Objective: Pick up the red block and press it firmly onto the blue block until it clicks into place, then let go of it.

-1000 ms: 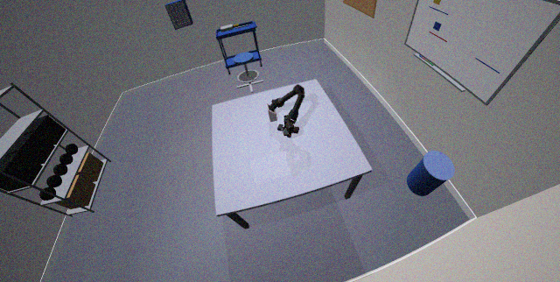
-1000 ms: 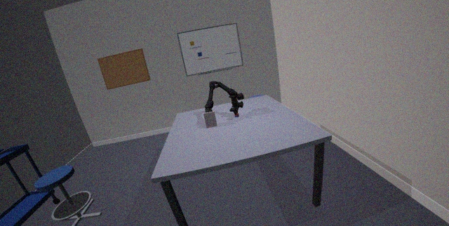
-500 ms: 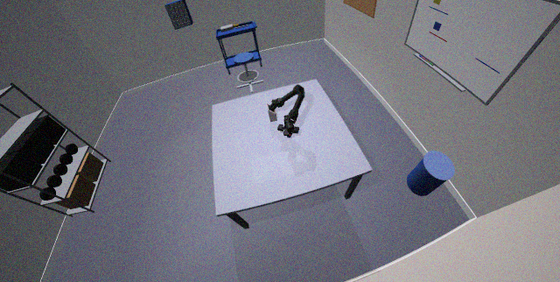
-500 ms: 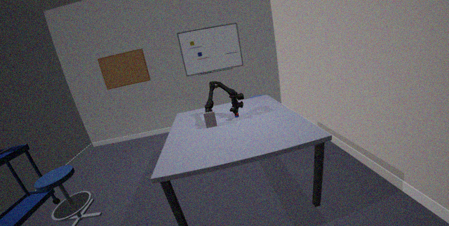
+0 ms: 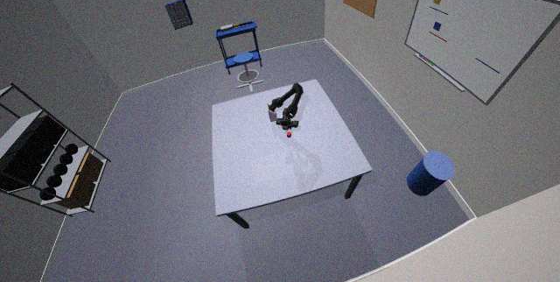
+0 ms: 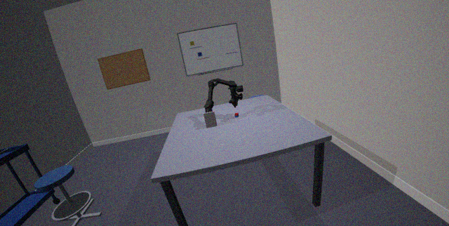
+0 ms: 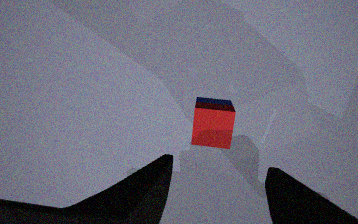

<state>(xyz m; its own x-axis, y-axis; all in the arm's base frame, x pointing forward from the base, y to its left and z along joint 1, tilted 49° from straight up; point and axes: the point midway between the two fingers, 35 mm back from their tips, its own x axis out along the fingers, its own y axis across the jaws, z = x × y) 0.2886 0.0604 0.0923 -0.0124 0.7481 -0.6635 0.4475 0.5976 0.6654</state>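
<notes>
The red block (image 5: 289, 134) (image 6: 236, 114) (image 7: 213, 127) sits squarely on top of the blue block (image 6: 236, 116) (image 7: 214, 100), with no gap or tilt that I can make out. The stack stands on the white table (image 5: 245, 177) (image 6: 217, 149). My gripper (image 6: 235, 106) (image 7: 218, 169) is open and empty, pointing down above the stack. In the wrist view the red block lies ahead of the two dark fingertips, clear of both. In the top view the blue block is hidden under the red one and the fingertips are hidden by the wrist.
A grey box-like piece (image 5: 272, 116) (image 6: 210, 119) stands by the arm's base. A blue stool (image 5: 243, 58) (image 6: 54, 177) and a blue cart (image 5: 236, 31) stand off the table, as does a blue bin (image 5: 424, 179).
</notes>
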